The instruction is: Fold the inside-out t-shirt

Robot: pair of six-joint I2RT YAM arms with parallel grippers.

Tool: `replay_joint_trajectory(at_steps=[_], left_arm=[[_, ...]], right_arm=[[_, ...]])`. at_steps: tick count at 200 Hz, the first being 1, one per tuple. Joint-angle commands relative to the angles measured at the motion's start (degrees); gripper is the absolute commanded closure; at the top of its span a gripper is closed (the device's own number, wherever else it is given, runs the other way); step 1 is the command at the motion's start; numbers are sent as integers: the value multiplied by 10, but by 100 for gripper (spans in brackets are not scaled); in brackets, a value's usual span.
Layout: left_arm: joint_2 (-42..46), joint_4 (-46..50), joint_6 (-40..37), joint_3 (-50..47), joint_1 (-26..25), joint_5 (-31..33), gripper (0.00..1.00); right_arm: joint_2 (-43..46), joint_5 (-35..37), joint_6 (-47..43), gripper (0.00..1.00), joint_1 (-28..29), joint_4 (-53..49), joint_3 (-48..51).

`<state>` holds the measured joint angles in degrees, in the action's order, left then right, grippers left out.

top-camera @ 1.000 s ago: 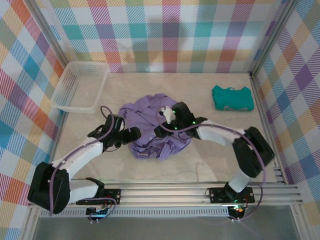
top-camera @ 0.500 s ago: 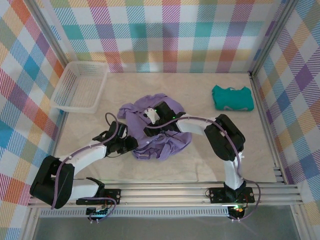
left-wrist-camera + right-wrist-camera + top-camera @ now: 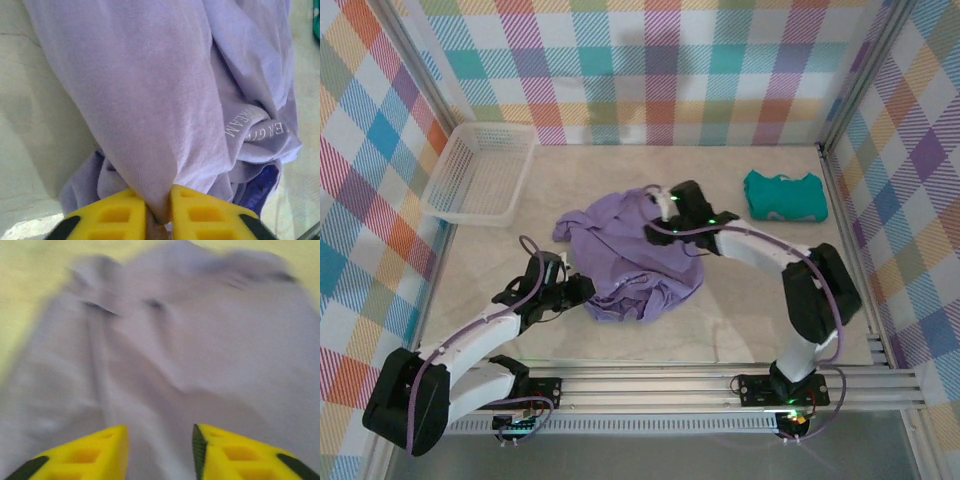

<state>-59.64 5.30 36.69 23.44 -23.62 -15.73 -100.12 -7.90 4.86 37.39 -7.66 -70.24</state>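
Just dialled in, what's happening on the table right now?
Both arms are working on the crumpled lavender t-shirt in the middle of the table; it is not folded yet. The left fingers are pinched shut on a fold of it at its near left edge. The right fingers stand apart over the cloth at the shirt's far edge, in a blurred view. A folded teal garment lies far right, a white basket far left.
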Motion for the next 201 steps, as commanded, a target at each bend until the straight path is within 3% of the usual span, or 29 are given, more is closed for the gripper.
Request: replay_joint_trajectory(at_steps=[1,28,50,64,72,90,101,107,115,150,172,201], left_arm=[[33,58,7,-18,-4,55,59],[58,100,42,-35,12,82,45],[68,96,69,-51,20,68,42],[73,91,79,-58,20,52,40],[76,88,80,-61,19,41,39],[81,71,73,-61,19,19,39],[75,33,72,-62,18,-7,39],[68,0,73,-64,18,-27,39],[51,-44,77,-63,17,-50,40],[-87,-123,72,-24,15,-61,71],[-166,-178,57,24,15,-82,100],[-105,-131,-5,110,21,-17,100]], right_arm=[[-91,-86,-27,45,62,-9,-94],[-176,-110,-10,33,86,-27,-179],[-242,-85,-8,22,105,-72,-249],[-283,-55,0,22,110,-96,-287],[-297,-40,3,30,111,-104,-301],[-285,-13,1,72,106,-93,-296],[-256,-24,6,92,94,-74,-278],[-234,-38,13,100,85,-58,-260],[-198,-62,24,100,72,-28,-230],[-73,-222,144,100,-1,124,-117],[-26,-292,253,100,-48,241,-59],[67,-310,318,100,-121,333,32]])
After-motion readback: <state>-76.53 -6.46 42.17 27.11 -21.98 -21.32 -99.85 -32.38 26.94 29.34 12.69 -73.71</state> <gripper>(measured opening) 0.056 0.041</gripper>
